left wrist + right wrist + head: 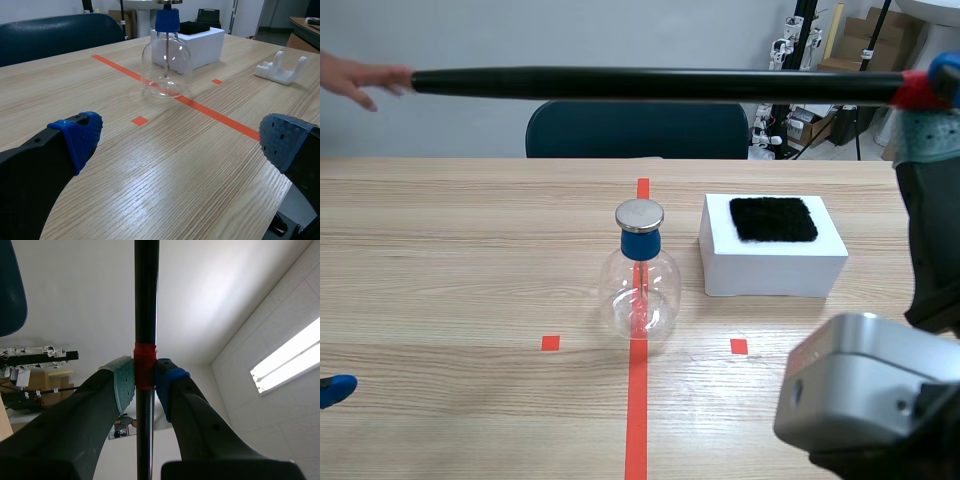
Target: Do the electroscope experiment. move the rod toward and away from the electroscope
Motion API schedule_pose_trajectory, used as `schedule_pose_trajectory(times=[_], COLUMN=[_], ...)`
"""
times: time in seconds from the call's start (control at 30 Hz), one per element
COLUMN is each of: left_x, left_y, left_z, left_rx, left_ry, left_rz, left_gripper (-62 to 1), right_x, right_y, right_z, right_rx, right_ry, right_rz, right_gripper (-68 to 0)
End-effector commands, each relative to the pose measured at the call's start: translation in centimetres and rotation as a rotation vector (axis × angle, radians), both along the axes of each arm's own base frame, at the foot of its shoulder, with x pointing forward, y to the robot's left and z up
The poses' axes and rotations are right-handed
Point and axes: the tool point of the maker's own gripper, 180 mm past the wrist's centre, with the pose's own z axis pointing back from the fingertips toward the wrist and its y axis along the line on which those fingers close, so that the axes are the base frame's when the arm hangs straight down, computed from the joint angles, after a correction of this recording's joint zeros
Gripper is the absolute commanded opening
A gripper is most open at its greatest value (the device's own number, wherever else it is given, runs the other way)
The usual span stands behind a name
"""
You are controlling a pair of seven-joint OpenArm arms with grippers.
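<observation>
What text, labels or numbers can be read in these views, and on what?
None can be read. The electroscope, the rod, the white box and the white holder show no print. Any labels on the cardboard boxes behind the table are too small to read.

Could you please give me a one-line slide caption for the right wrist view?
Right gripper shut on a long black rod at its red tape band, fluorescent ceiling light beyond.
</observation>
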Motion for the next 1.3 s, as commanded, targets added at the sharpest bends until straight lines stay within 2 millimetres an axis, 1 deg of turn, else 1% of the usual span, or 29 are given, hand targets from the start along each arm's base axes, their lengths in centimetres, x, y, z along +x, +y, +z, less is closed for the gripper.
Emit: schedule_pose_trajectory(times=[0.0, 0.77, 0.93, 1.03, 1.17, 1.27], left_x=[0.4, 0.4, 0.4, 0.4, 0.4, 0.4], left_y=[0.2, 0.2, 0.2, 0.2, 0.2, 0.2], left_z=[0.9, 0.9, 0.9, 0.9, 0.9, 0.9], left_rx=[-0.017, -0.017, -0.017, -0.017, -0.017, -0.017], left_ry=[-0.036, -0.036, -0.036, -0.036, -0.036, -0.036], left_rz=[0.004, 0.004, 0.004, 0.004, 0.004, 0.004], left_gripper=[1.4, 1.4, 1.4, 1.4, 1.4, 1.4], right_x=[-0.2, -0.3, 0.2, 1.8, 5.3, 7.3], right_y=[0.0, 0.1, -0.1, -1.1, -4.5, -7.1], right_z=[1.5, 1.5, 2.2, 2.4, 1.7, 1.4], right_rx=[0.017, 0.015, 0.014, -0.022, -0.01, -0.005], right_ry=[-0.078, -0.079, -0.119, -0.128, -0.031, 0.032], right_rz=[0.013, 0.017, 0.01, -0.04, -0.17, -0.25], right_gripper=[-65.1, -65.1, -65.1, -65.1, -65.1, -65.1])
